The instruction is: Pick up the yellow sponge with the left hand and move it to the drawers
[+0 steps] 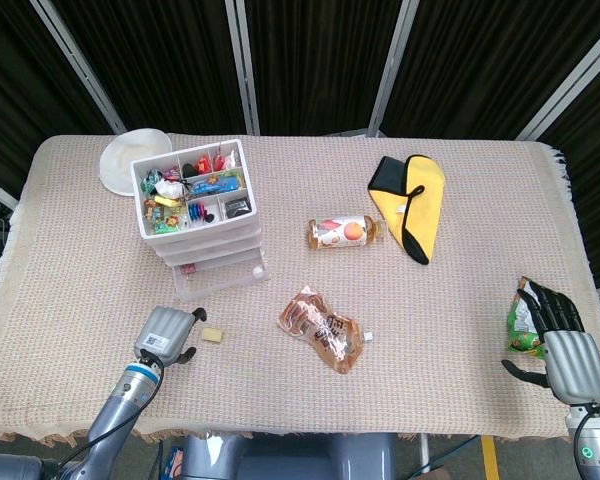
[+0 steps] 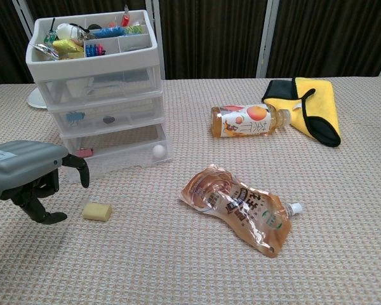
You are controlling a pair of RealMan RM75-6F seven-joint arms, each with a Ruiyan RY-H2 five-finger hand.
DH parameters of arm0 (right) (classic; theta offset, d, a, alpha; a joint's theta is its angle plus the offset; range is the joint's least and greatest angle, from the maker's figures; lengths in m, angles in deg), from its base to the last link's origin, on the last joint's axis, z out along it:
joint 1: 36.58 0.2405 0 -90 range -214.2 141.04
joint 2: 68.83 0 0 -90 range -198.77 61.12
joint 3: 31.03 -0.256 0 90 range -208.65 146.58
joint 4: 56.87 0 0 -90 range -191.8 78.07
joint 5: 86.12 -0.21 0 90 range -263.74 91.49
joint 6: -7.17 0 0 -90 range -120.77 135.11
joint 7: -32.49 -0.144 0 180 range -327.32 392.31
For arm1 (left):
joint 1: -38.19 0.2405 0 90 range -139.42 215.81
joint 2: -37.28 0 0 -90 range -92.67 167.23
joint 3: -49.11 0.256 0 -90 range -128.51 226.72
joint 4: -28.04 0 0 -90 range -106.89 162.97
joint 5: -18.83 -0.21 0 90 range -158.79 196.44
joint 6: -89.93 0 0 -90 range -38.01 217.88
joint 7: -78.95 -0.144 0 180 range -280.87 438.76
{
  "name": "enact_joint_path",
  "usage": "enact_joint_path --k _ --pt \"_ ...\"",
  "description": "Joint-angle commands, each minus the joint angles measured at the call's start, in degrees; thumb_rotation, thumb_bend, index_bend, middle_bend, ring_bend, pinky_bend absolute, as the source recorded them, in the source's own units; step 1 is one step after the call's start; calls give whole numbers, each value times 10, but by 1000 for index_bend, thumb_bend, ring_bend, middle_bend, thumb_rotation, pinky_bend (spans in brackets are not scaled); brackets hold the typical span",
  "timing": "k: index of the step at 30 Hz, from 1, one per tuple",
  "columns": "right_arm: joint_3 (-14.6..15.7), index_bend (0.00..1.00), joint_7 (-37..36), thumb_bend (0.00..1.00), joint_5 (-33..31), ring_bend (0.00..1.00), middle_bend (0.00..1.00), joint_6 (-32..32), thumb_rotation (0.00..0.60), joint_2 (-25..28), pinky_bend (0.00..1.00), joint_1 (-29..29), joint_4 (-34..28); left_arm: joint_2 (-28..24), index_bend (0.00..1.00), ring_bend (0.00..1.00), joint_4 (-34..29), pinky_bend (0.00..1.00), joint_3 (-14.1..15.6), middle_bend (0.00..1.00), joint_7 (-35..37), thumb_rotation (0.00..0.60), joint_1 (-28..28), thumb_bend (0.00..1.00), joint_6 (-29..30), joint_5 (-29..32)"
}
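Observation:
The small yellow sponge [image 1: 212, 336] [image 2: 96, 211] lies on the cloth in front of the white drawer unit [image 1: 202, 222] [image 2: 101, 95]. My left hand [image 1: 167, 333] [image 2: 28, 178] hovers just left of the sponge, palm down, fingers curled downward and apart, holding nothing. A small gap separates its fingertips from the sponge. My right hand [image 1: 563, 350] rests open at the table's right front edge, beside a green packet [image 1: 522, 325]; the chest view does not show it.
An orange drink pouch [image 1: 322, 328] [image 2: 238, 206] lies mid-table. A bottle [image 1: 342, 232] [image 2: 247, 121] lies on its side near a yellow and black cloth [image 1: 412, 203] [image 2: 308, 108]. A white plate [image 1: 132, 157] sits behind the drawers.

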Motion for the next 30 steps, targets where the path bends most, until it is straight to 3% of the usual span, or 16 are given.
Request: enact_joint_path --k 1,19,30 --pt "0 82 -1 0 0 0 0 0 600 0 0 0 0 17 344 914 18 682 -8 995 -24 600 -8 296 -4 29" --pt "0 82 -7 0 1 0 0 -1 600 2 0 0 0 83 363 914 90 682 -21 996 -31 600 -19 323 -17 31" --pt "0 82 -9 0 0 0 0 -2 600 3 0 0 -1 102 444 914 108 682 -22 996 -29 600 -21 480 -29 36"
